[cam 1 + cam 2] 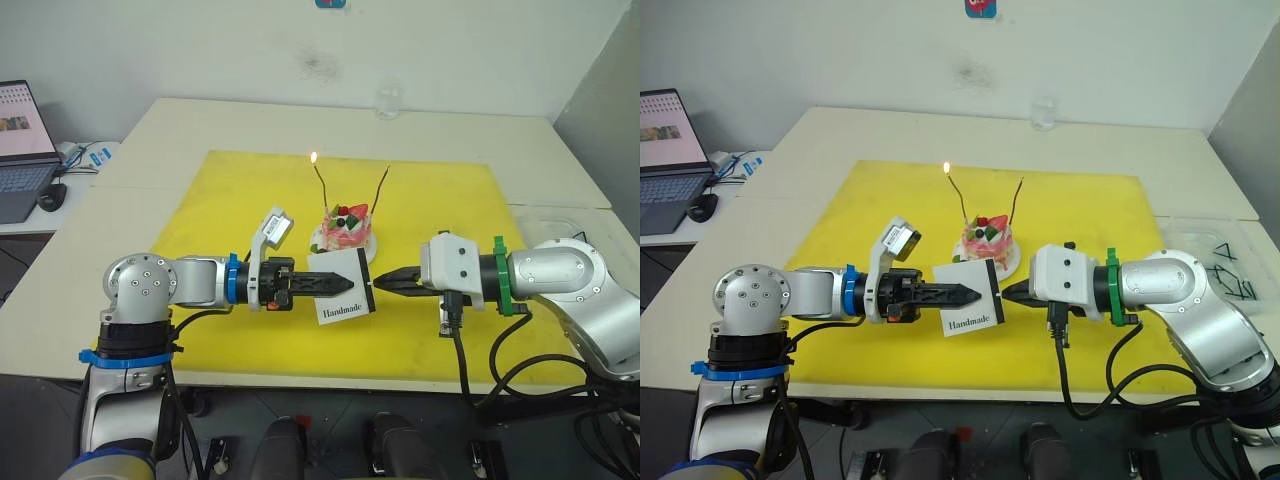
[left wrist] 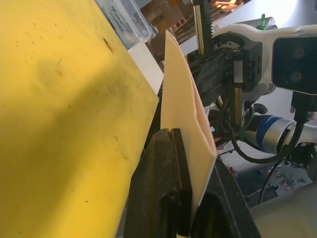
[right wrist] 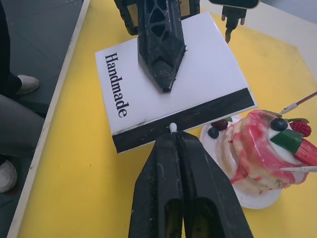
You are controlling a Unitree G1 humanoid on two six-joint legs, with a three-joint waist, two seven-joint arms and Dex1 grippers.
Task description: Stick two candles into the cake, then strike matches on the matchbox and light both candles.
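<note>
The pink cake (image 1: pixel 346 230) on its white plate stands mid-mat with two candles stuck in it. A small flame (image 1: pixel 314 157) burns on the left candle (image 1: pixel 323 190), while the right candle (image 1: pixel 382 190) is unlit. In front of the cake, my left gripper (image 1: pixel 345 283) is shut on the white matchbox (image 1: pixel 340 310), holding it up above the mat with the "Handmade" face showing. My right gripper (image 3: pixel 171 141) is shut on a match whose pale head (image 3: pixel 172 127) touches the box's black strip (image 3: pixel 198 116). The rest of the match is hidden between the fingers.
A yellow mat (image 1: pixel 230 200) covers the middle of the cream table. A clear glass (image 1: pixel 388 100) stands at the far edge. A laptop (image 1: pixel 20 140) and a mouse (image 1: pixel 50 195) sit on a side table to the left. A clear tray (image 1: pixel 1225 260) lies at the right.
</note>
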